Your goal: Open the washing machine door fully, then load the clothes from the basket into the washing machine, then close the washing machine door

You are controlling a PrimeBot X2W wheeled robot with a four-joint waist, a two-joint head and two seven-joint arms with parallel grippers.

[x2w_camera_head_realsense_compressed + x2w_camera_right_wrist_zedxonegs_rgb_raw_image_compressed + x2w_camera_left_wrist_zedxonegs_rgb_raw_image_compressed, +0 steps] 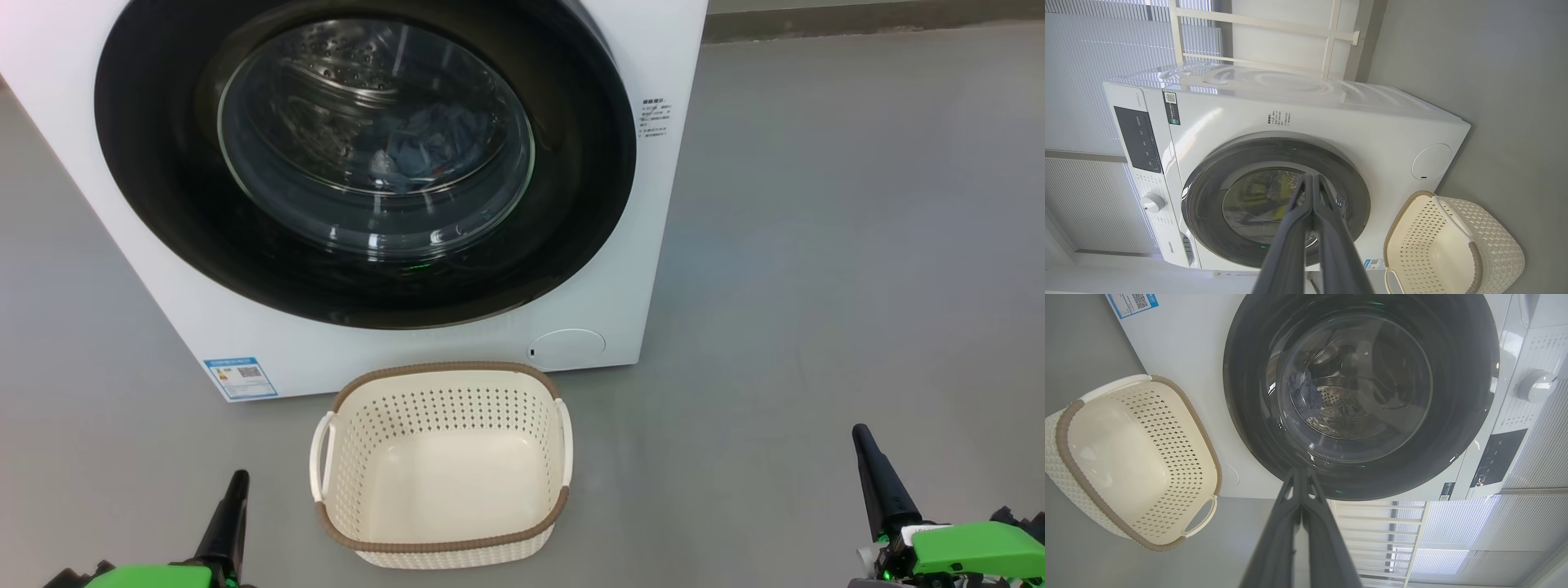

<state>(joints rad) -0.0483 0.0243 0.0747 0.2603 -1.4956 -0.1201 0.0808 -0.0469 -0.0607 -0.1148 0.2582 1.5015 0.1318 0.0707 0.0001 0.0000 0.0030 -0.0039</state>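
Pinching together, empty: L gripper (1302, 471), R gripper (1310, 177); head view shows clothes (424, 151), R wrist knob (1153, 203).

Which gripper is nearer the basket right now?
Left. The left gripper sits close beside the basket, off its left-hand side; the right gripper is much farther off to its right. Both are shut and apart from it.

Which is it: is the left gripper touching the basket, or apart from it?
Apart. Head view shows grey floor between the left gripper and the basket.
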